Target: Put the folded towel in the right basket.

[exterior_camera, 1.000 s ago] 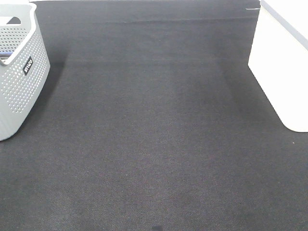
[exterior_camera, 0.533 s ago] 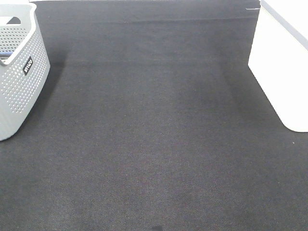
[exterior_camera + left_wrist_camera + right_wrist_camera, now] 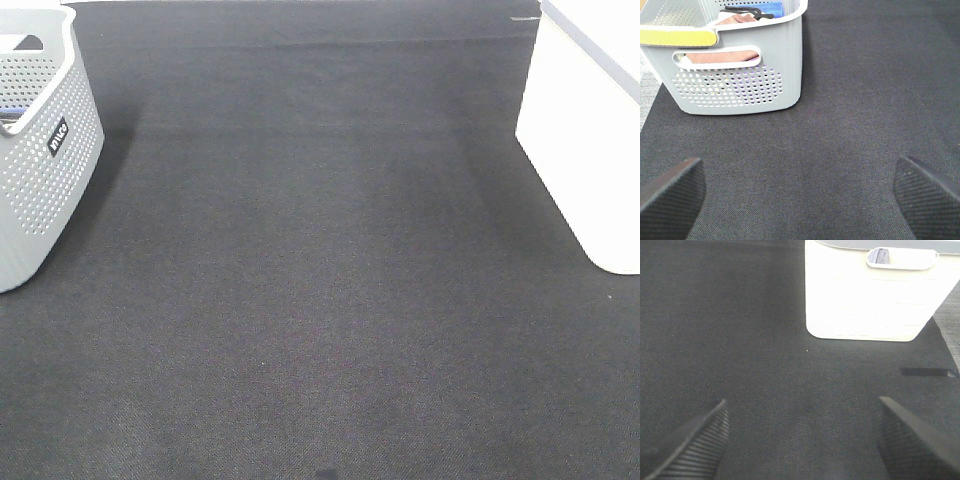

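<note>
High overhead view of dark mat (image 3: pixel 320 280); low wrist views toward opposite baskets.

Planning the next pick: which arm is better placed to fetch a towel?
Left, probably. Its open gripper faces the grey basket holding reddish cloth; the right gripper faces only the white basket.

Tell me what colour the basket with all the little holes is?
Light grey. The holey basket shows best in the left wrist view, where its perforated wall faces the camera.

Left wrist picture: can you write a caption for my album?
Open left gripper hovering over the dark mat, facing a gray perforated basket with cloths inside.
</note>
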`<state>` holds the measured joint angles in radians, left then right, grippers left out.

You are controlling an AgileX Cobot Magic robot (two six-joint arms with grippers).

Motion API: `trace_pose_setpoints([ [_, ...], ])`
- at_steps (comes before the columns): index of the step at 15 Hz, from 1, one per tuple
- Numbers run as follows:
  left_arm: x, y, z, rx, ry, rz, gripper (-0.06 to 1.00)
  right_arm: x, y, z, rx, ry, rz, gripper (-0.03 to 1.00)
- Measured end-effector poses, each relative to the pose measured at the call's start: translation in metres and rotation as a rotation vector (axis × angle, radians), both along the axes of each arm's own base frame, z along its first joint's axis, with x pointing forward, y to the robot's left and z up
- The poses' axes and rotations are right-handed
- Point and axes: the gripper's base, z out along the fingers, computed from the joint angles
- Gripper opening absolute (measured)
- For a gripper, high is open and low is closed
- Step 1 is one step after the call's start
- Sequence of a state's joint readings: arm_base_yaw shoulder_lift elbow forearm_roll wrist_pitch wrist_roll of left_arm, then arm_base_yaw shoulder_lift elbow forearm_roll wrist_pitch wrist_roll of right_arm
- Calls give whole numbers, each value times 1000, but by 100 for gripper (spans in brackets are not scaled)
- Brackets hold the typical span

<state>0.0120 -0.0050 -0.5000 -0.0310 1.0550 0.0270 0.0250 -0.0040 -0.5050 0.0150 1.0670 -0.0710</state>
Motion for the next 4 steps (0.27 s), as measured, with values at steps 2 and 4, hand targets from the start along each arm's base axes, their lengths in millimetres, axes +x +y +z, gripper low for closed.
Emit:
trace_pose_setpoints([
  [2, 0, 0, 0, 0, 0, 0, 97, 0, 0, 0, 0, 0, 0, 75],
  [4, 0, 0, 0, 0, 0, 0, 97, 0, 0, 0, 0, 1, 0, 75],
])
